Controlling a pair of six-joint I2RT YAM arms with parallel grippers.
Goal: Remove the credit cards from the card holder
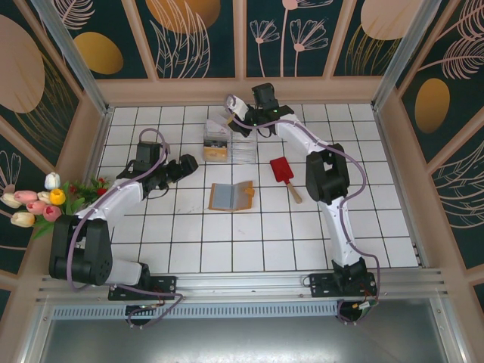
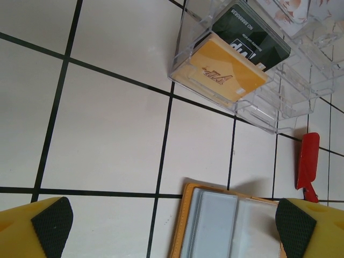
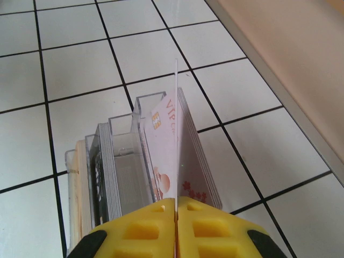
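Note:
The card holder (image 1: 231,196) lies open on the tiled table, tan-orange with grey-blue inner panels (image 2: 215,226). My left gripper (image 1: 185,164) hovers to its left, open, and its black pads (image 2: 51,220) straddle the holder's upper edge with nothing between them. My right gripper (image 1: 234,110) is at the back of the table over a clear plastic box (image 1: 227,142). It is shut on a thin credit card (image 3: 176,123), seen edge-on and standing upright over the box (image 3: 123,161). More cards stand in the box, among them a pale pink one (image 3: 163,145).
A red spatula with a wooden handle (image 1: 283,172) lies to the right of the holder (image 2: 309,161). In the box lie a yellow card (image 2: 228,72) and a dark one (image 2: 252,35). Flowers (image 1: 38,203) sit at the left wall.

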